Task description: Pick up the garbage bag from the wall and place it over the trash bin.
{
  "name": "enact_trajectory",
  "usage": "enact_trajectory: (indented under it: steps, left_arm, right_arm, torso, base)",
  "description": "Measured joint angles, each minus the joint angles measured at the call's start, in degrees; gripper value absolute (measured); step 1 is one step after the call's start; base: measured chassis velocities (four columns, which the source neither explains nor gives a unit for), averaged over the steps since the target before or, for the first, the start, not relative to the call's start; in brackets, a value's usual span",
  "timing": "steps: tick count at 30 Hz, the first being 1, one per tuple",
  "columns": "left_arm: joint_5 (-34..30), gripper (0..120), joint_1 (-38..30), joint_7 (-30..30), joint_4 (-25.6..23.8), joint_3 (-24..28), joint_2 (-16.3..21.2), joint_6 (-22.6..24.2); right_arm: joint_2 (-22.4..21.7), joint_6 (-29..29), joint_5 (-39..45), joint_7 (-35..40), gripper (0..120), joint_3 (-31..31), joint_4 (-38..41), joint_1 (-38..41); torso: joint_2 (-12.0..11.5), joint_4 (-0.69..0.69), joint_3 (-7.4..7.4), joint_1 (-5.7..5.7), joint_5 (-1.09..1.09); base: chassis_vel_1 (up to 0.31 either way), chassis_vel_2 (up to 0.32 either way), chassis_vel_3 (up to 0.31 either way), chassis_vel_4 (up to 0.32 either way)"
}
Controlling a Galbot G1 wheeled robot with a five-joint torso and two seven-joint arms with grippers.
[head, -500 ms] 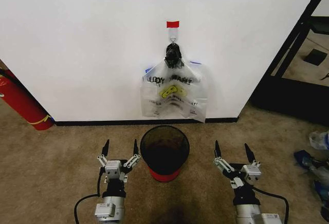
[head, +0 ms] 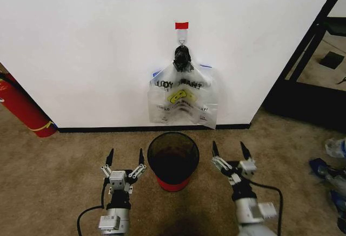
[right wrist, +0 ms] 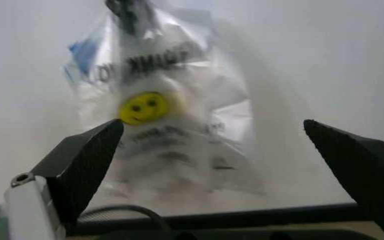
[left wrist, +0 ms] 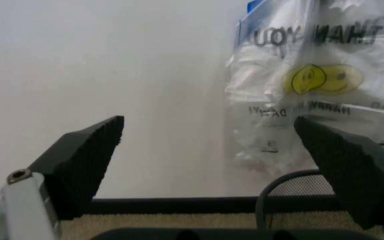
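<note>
Right tool (head: 227, 153) shifted nearer trash bin (head: 173, 160), fingers spread, carpet gap between

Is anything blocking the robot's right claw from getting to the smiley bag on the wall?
Nothing visible does. The right gripper, open, sits beside the trash bin, and the garbage bag hangs on the wall above and beyond it, with open space between.

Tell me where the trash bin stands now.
In the head view the bin stands on the carpet between the left gripper and the right gripper, just before the wall and directly below the hanging bag.
</note>
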Motion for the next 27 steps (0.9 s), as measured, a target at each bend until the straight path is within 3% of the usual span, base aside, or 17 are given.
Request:
enact_trajectory:
  steps: [8, 15, 27]
  left_arm:
    - [1.02, 100, 1.19, -0.03, -0.43, -0.02, -0.43, -0.34]
    - [2.45, 100, 2.43, -0.04, -1.15, 0.01, -1.23, -0.47]
    - [2.7, 100, 3.08, -0.1, -1.32, -0.18, -1.56, -0.77]
  right_arm:
    - [-3.58, -5.75, 14.28, -5.2, 100, -3.09, -2.65, 12.08]
    - [-4.15, -12.46, 30.15, -6.86, 100, -6.17, -9.04, 30.73]
    - [-1.59, -15.4, 38.77, -3.58, 100, -9.05, -19.73, 43.52]
  torso:
    - [0.0, 0.0, 0.0, 0.0, 0.0]
    - [0.0, 0.01, 0.01, 0.0, 0.0]
    - [0.0, -0.01, 0.0, 0.01, -0.01]
  base:
    - [0.0, 0.0, 0.0, 0.0]
    - [0.0, 0.0, 0.0, 0.0]
    - [0.0, 0.0, 0.0, 0.0]
